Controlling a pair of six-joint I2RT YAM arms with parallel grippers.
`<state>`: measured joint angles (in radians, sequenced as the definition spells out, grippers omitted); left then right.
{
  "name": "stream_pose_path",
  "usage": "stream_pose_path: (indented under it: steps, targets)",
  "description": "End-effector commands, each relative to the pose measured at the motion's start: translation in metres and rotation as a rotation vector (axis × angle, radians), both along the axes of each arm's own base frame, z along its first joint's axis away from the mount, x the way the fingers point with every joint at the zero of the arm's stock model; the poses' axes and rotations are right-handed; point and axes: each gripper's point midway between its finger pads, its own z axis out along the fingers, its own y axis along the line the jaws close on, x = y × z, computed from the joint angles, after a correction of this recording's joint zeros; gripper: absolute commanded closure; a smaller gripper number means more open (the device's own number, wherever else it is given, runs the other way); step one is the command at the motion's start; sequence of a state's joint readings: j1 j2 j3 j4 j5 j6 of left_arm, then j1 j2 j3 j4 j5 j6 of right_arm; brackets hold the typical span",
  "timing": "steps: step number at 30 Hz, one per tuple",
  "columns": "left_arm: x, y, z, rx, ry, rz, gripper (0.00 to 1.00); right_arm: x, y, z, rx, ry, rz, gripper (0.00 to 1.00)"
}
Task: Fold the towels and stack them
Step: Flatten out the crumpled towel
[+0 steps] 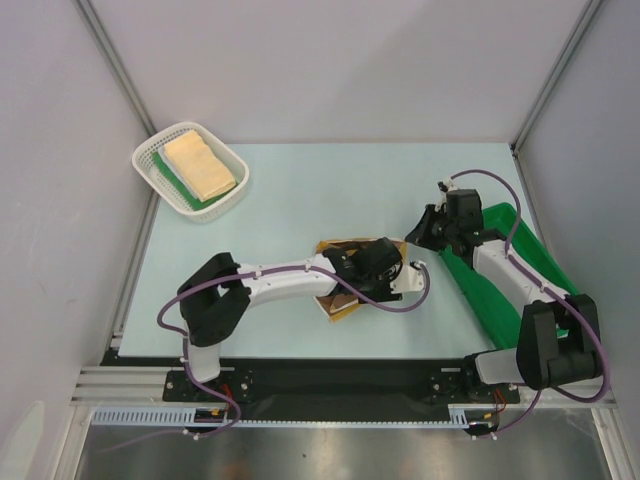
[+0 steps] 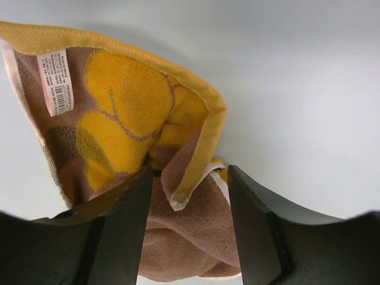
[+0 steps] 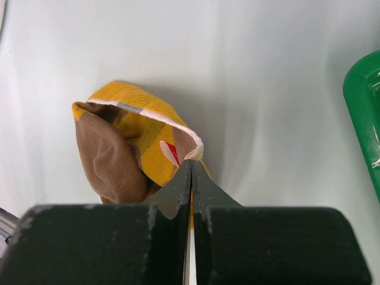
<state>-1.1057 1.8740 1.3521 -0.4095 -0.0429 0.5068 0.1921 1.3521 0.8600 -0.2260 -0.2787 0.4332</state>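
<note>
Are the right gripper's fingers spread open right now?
No, the right wrist view shows the right gripper with its jaws pressed flat together and no gap between them.

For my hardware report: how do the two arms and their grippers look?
The left arm and right arm are alike: white shells, bulky black joints, and a loose purple cable looping outside each. The left gripper and right gripper have matte black, wedge-shaped fingers. I see no markings.
</note>
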Motion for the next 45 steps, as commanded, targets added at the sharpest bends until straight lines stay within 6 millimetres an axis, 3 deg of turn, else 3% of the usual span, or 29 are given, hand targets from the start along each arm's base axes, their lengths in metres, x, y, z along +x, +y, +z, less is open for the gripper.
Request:
stream_pose_path:
  steps: [1, 4, 5, 7, 8, 10, 13, 14, 15, 16, 18, 19, 21, 22, 24, 25, 26, 27, 30, 33, 37, 41, 45]
  targets:
    - [0.006, -0.006, 0.009, -0.002, -0.049, -0.029, 0.42, 0.006, 0.0, 0.001, 0.012, -0.024, 0.003, 1.0]
    - [0.012, -0.005, 0.005, 0.013, -0.08, -0.016, 0.51, 0.007, 0.0, 0.003, 0.016, -0.028, 0.0, 1.0]
    - [0.015, -0.004, 0.004, 0.019, -0.09, -0.007, 0.63, 0.006, 0.0, 0.002, 0.016, -0.025, 0.002, 1.0]
    - [0.017, -0.005, 0.002, 0.014, -0.104, -0.002, 0.73, 0.006, 0.0, 0.002, 0.014, -0.025, 0.0, 1.0]
    - [0.017, -0.004, 0.002, 0.013, -0.106, 0.003, 0.86, 0.006, 0.0, 0.002, 0.013, -0.025, 0.003, 1.0]
    - [0.018, -0.005, 0.008, -0.005, -0.111, 0.009, 0.97, 0.006, -0.003, 0.002, 0.008, -0.024, -0.007, 1.0]
    - [0.021, -0.001, 0.029, -0.061, -0.141, 0.055, 1.0, 0.011, -0.01, 0.01, 0.031, -0.032, -0.041, 1.0]
    - [0.022, 0.0, 0.04, -0.087, -0.156, 0.07, 1.0, 0.014, -0.012, 0.018, 0.057, -0.035, -0.067, 1.0]
    - [0.023, 0.001, 0.053, -0.121, -0.161, 0.093, 1.0, 0.021, -0.015, 0.038, 0.08, -0.075, -0.083, 1.0]
    - [0.027, 0.005, 0.084, -0.179, -0.199, 0.117, 1.0, 0.026, -0.022, 0.053, 0.098, -0.104, -0.111, 1.0]
    - [0.034, 0.011, 0.124, -0.25, -0.252, 0.164, 1.0, 0.031, -0.027, 0.082, 0.12, -0.148, -0.145, 1.0]
    - [0.038, 0.025, 0.158, -0.294, -0.297, 0.204, 1.0, 0.037, -0.032, 0.12, 0.136, -0.228, -0.166, 1.0]
    - [0.041, 0.04, 0.201, -0.352, -0.346, 0.245, 1.0, 0.035, -0.03, 0.156, 0.168, -0.276, -0.17, 1.0]
    - [0.039, 0.055, 0.23, -0.395, -0.381, 0.272, 1.0, 0.032, -0.03, 0.192, 0.19, -0.339, -0.167, 1.0]
    - [0.034, 0.074, 0.265, -0.432, -0.417, 0.295, 1.0, 0.022, -0.027, 0.224, 0.225, -0.39, -0.155, 1.0]
    - [0.031, 0.083, 0.279, -0.447, -0.425, 0.305, 1.0, 0.01, -0.026, 0.251, 0.253, -0.437, -0.153, 1.0]
    - [0.023, 0.097, 0.311, -0.515, -0.437, 0.328, 1.0, 0.001, -0.023, 0.263, 0.274, -0.46, -0.141, 1.0]
    - [0.015, 0.108, 0.313, -0.503, -0.416, 0.331, 1.0, -0.009, -0.019, 0.272, 0.298, -0.474, -0.124, 1.0]
    - [-0.018, 0.13, 0.349, -0.628, -0.337, 0.301, 1.0, -0.051, -0.009, 0.3, 0.368, -0.522, -0.086, 1.0]
    - [-0.05, 0.139, 0.368, -0.732, -0.248, 0.239, 1.0, -0.089, 0.004, 0.314, 0.447, -0.559, -0.047, 1.0]
    - [-0.071, 0.144, 0.376, -0.792, -0.168, 0.207, 1.0, -0.123, 0.012, 0.33, 0.516, -0.611, -0.043, 1.0]
    - [-0.08, 0.149, 0.385, -0.816, -0.124, 0.211, 0.99, -0.143, 0.009, 0.353, 0.568, -0.669, -0.062, 1.0]
    - [-0.08, 0.149, 0.409, -0.843, -0.131, 0.21, 1.0, -0.146, 0.004, 0.377, 0.598, -0.712, -0.092, 1.0]
